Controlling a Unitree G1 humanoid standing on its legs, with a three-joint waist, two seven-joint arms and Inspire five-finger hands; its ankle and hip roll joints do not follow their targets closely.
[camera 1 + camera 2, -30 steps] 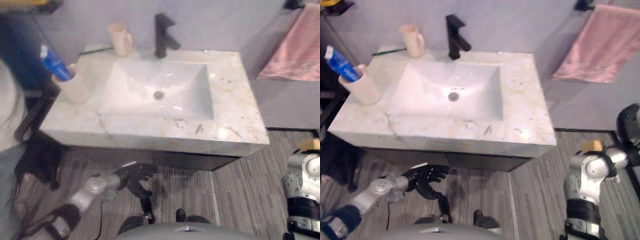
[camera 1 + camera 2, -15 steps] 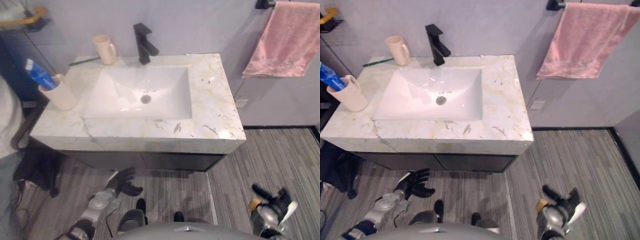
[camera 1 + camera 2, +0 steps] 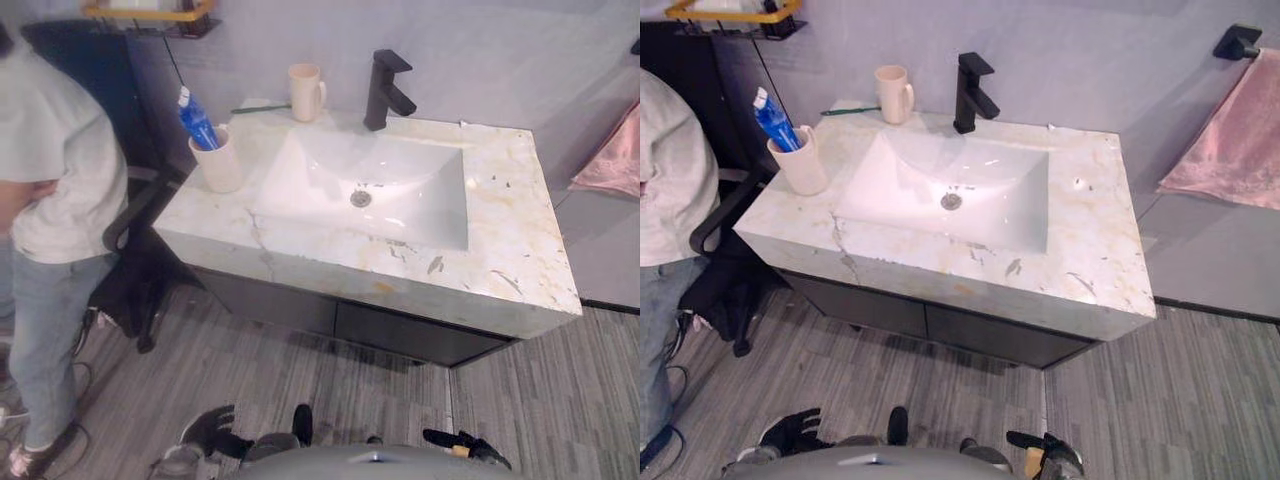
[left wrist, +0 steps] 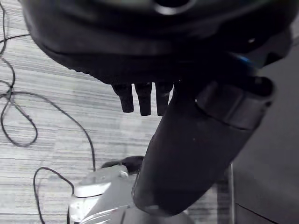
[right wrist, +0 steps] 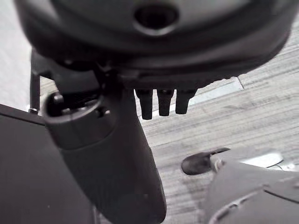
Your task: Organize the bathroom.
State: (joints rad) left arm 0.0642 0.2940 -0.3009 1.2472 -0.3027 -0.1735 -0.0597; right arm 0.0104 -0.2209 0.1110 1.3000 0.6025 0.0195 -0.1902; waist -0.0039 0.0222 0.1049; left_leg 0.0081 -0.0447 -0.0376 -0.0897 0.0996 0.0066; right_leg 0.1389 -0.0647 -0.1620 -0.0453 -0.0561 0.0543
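Vanity top (image 3: 1080, 255): a pale marble counter with brown veins, set against the grey wall, above a dark cabinet (image 3: 930, 325).
Basin (image 3: 960, 185): white, sunk in the middle of the counter, with a round drain at its centre.
Faucet (image 3: 970, 92): black, upright, behind the basin at the back edge of the counter.
Mug (image 3: 893, 94): cream, with a handle, standing at the back of the counter, to the left of the faucet.
Toothbrush (image 3: 850, 111): green, lying flat on the counter just beside the mug, on its left.
Cup (image 3: 805, 163): cream, at the left edge of the counter, well apart from the mug.
Toothpaste tube (image 3: 770, 118): blue with a white cap, standing tilted in the cup; its print is too small to read.
Towel (image 3: 1238, 150): pink, hanging on the wall at the right from a black holder (image 3: 1237, 42).
Shelf (image 3: 730, 12): yellow rim, on the wall at upper left.
Person (image 3: 670, 200): stands at the left in a pale shirt and jeans, beside a black chair (image 3: 725, 250).
Left hand (image 3: 790, 432): low over the striped grey floor (image 3: 1180, 390), in front of the cabinet; its fingers (image 4: 142, 98) hang straight and relaxed, with nothing in them.
Right hand (image 3: 1040, 445): low over the floor too, at the lower edge; its fingers (image 5: 161, 102) are straight and loose, and it grasps nothing.
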